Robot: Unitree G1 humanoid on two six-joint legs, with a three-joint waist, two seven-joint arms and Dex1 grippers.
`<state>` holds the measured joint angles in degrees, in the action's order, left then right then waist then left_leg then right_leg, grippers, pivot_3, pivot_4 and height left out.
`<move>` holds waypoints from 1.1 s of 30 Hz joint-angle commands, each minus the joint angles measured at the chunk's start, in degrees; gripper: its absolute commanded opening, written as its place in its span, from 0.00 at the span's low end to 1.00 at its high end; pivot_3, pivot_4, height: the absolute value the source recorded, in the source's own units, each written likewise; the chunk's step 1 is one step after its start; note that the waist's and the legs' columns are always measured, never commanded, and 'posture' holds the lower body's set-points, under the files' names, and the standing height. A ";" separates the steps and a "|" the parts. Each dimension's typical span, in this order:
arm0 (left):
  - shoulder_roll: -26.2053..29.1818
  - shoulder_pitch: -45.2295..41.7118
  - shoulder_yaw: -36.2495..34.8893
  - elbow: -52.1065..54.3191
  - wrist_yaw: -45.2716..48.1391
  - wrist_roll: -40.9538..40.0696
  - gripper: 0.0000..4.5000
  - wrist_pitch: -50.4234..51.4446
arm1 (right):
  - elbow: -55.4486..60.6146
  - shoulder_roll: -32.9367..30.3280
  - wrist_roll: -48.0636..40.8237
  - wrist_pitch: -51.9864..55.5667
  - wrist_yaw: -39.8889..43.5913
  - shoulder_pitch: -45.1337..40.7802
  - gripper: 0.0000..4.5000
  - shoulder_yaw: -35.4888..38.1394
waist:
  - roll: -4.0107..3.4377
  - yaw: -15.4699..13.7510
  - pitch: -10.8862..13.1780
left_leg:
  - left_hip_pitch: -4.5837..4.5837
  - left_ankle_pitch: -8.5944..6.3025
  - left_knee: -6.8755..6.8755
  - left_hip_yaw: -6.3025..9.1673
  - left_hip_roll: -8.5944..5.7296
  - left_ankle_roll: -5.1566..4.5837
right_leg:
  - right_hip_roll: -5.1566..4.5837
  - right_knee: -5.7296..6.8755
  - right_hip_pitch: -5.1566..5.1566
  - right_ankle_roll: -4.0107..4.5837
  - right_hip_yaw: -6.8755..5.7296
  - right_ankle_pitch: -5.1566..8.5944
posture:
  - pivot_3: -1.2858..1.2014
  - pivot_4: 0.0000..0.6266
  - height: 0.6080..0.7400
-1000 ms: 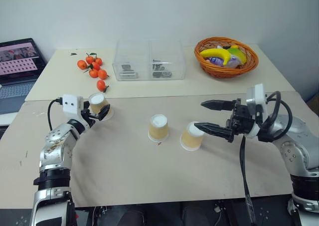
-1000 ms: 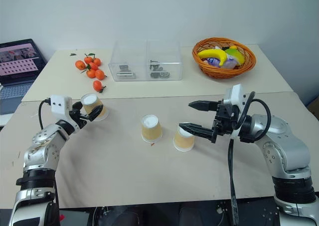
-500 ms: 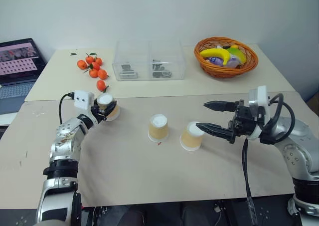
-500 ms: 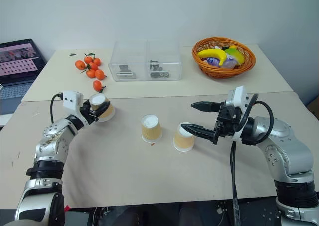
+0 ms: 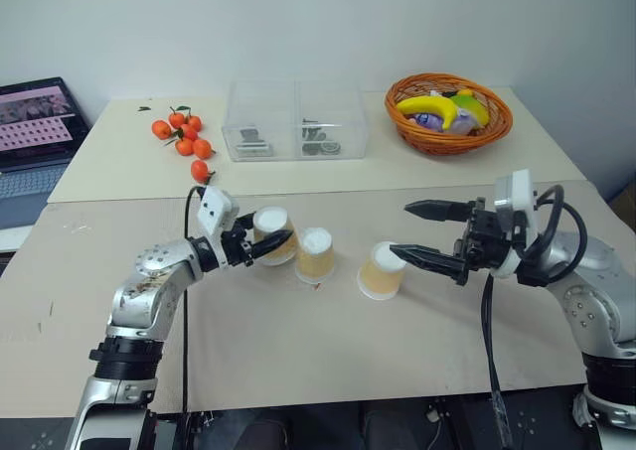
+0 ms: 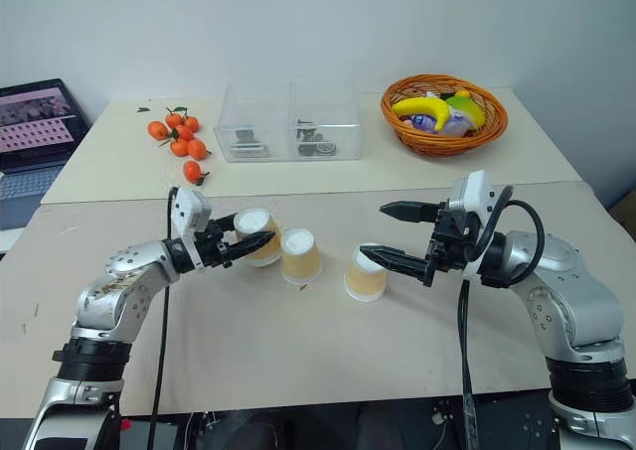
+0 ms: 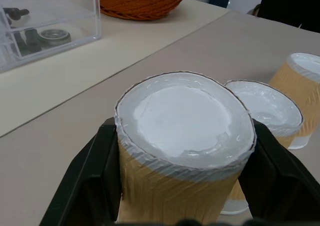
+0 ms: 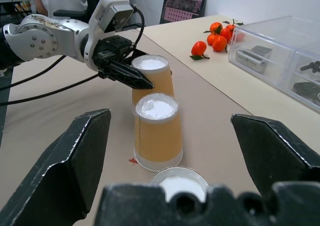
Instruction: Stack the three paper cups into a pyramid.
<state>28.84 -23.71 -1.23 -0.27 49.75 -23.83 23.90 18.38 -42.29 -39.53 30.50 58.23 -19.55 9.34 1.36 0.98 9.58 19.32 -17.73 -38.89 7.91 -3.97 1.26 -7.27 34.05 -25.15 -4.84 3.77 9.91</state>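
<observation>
A plain white wall stands behind two beige worktops (image 5: 298, 341) pushed together. On the far one sit a cluster of oranges (image 5: 185, 140), a clear plastic box (image 5: 296, 120) with small dark parts inside, and a wicker basket (image 5: 449, 122) holding a banana and other items. A laptop (image 5: 35, 122) with a lit screen sits at the far left edge.

On the near worktop are three paper cups, all upside down with white bases up. The left gripper (image 5: 270, 243) reaches in from the left, and its fingers are closed on the sides of the left cup (image 5: 271, 233); the left wrist view shows a black finger (image 7: 95, 171) pressed against each side. That cup is just beside the middle cup (image 5: 315, 254), so close that you cannot tell whether they touch. The middle cup stands on the worktop on its own.

The right cup (image 5: 381, 270) stands a little apart, to the right of the middle one. The right gripper (image 5: 399, 229) hangs level over it with its fingers spread wide and holding nothing; the lower fingertip is just above the cup's base.

No cup is stacked on another.
</observation>
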 commanded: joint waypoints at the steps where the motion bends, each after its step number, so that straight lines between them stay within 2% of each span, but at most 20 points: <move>1: 0.82 -0.10 -0.13 -0.47 0.91 0.55 0.58 -0.94 | 2.02 -0.32 -0.78 -0.47 -0.63 0.12 1.00 1.50 | 0.00 -0.03 0.00 | 0.00 0.00 0.00 0.00 0.00 0.00 | 0.00 0.00 0.00 0.00 0.00 0.00 | 0.52 0.24 0.93; 7: 1.46 1.15 0.45 -1.15 2.39 1.65 0.58 -1.43 | 2.78 -0.51 -1.24 -0.22 -1.45 0.92 1.00 2.04 | 0.00 -0.07 0.00 | 0.00 -0.01 0.01 0.00 0.00 -0.01 | 0.00 -0.01 -0.01 0.00 0.00 0.00 | 0.52 0.24 0.93; 20: -1.66 -0.68 0.97 -3.69 1.06 2.50 0.58 -2.59 | 2.85 -0.79 -1.18 -0.10 -1.84 0.76 1.00 1.98 | -0.01 -0.26 -0.01 | -0.01 0.00 -0.02 -0.01 0.00 0.00 | 0.00 0.01 0.02 0.01 0.00 -0.01 | 0.52 0.24 0.93; 22: -1.86 -0.68 1.13 -3.77 1.99 1.85 0.79 -2.13 | 2.81 -0.83 -1.19 -0.06 -1.90 0.61 1.00 2.00 | -0.01 -0.26 -0.01 | -0.01 0.00 -0.02 -0.01 0.00 0.00 | 0.00 0.01 0.02 0.01 0.00 -0.01 | 0.52 0.24 0.93; 23: -1.84 -0.38 1.00 -3.32 3.08 0.59 0.84 -1.08 | 2.79 -0.89 -1.09 -0.15 -1.91 0.61 1.00 2.02 | -0.01 -0.22 -0.01 | -0.01 0.00 -0.02 -0.01 0.00 0.00 | 0.00 0.00 0.02 0.01 0.00 -0.01 | 0.52 0.24 0.93; 25: -1.63 0.08 1.13 -2.52 2.81 1.28 0.99 -1.56 | 2.80 -0.97 -1.22 -0.07 -1.93 0.61 1.00 2.10 | -0.01 -0.14 -0.01 | 0.00 0.00 -0.02 -0.01 0.00 -0.01 | 0.00 0.00 0.01 0.01 0.00 -0.01 | 0.52 0.24 0.93; 27: -1.64 0.03 0.91 -1.97 0.68 2.59 0.99 -1.75 | 2.79 -1.08 -1.30 -0.03 -1.87 0.64 1.00 2.20 | -0.01 -0.12 -0.01 | 0.00 0.00 -0.01 -0.01 0.00 -0.01 | 0.00 0.00 0.01 0.01 0.00 -0.01 | 0.52 0.24 0.93; 33: -0.51 1.93 -4.23 7.38 -0.29 -5.84 0.99 6.83 | 2.04 -1.51 -1.63 0.20 -1.44 0.69 1.00 2.63 | -0.01 -0.07 -0.01 | 0.00 -0.01 -0.01 -0.01 0.01 -0.01 | 0.00 0.01 0.00 0.01 0.00 -0.01 | 0.52 0.24 0.93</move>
<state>27.20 -21.84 -2.35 1.92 50.24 -26.43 28.55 19.29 -43.00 -39.61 30.52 56.37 -18.38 9.87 1.35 0.91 9.57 19.33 -17.74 -38.91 7.90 -3.96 1.24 -7.27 34.06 -25.16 -4.83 3.78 9.90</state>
